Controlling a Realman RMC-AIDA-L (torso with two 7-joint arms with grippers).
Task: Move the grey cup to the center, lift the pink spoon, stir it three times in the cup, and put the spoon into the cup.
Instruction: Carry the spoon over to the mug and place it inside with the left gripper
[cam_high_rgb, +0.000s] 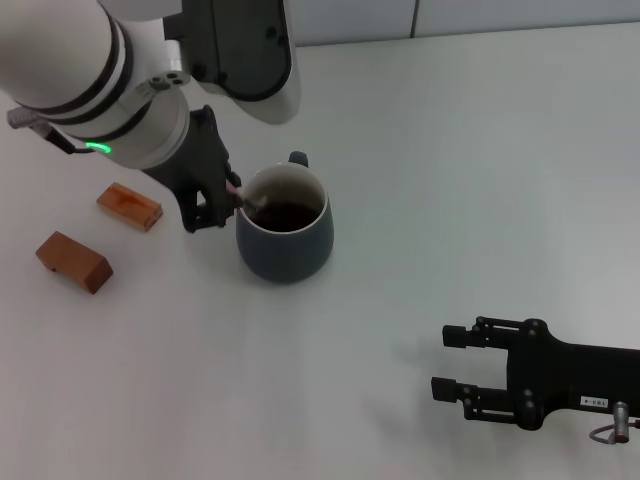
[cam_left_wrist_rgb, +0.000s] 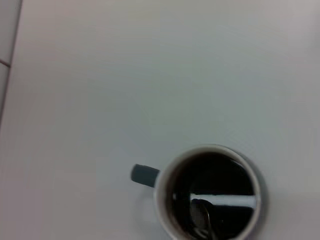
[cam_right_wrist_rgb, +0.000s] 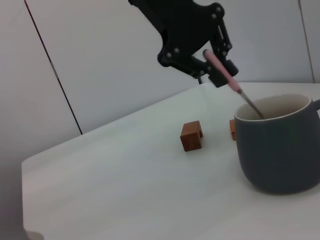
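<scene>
The grey cup (cam_high_rgb: 285, 232) stands on the white table (cam_high_rgb: 450, 180), near the middle, with dark brown liquid inside and its small handle turned to the far side. The left gripper (cam_high_rgb: 232, 193) is just beside the cup's left rim and pinches the pink spoon (cam_right_wrist_rgb: 227, 80) by its handle. The spoon is tilted, and its metal end goes down over the rim into the liquid, where the bowl shows under the surface in the left wrist view. Two brown wooden blocks (cam_high_rgb: 100, 232) lie on the table to the left of the cup. The right gripper (cam_high_rgb: 452, 375) rests low at the near right, well apart from the cup, with its fingers spread
</scene>
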